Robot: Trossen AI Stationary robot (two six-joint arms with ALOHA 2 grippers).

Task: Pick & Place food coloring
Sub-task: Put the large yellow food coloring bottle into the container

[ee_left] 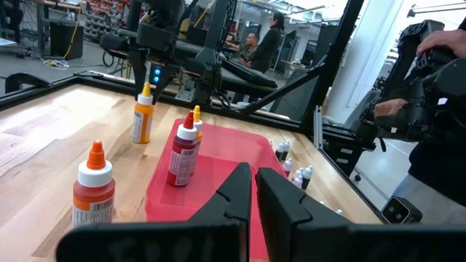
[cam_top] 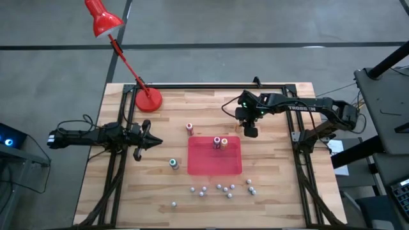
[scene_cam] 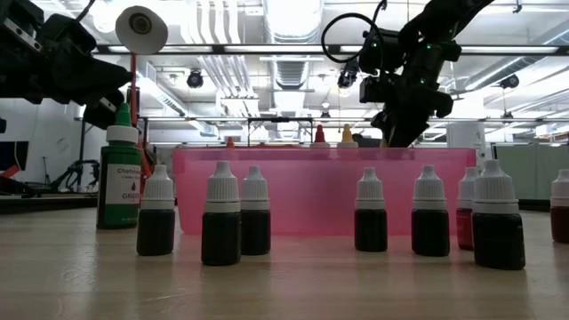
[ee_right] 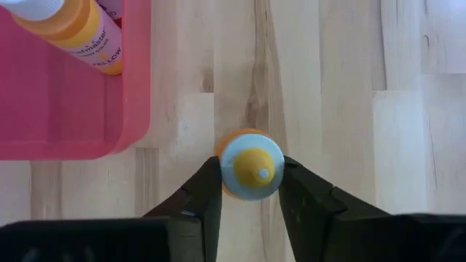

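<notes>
The right tool (ee_right: pixel 251 191) clamps an orange food coloring bottle (ee_right: pixel 251 164) standing on the wooden worktop (ee_right: pixel 342 87) just beside the red tray (ee_right: pixel 65 109); from above, the tool hides that bottle. Two bottles (cam_top: pixel 220 142) stand in the tray (one cut off in the right wrist view). The left tool (cam_top: pixel 150 142), fingers pressed together, waits at the worktop's left, near a green bottle (cam_top: pixel 173 163).

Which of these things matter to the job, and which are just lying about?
Job: orange pale-capped food coloring bottle in right gripper; green bottle; red bottle; two bottles in red plastic tray.
Lying about: red desk lamp; small dark white-capped bottles; left gripper, waiting.
</notes>
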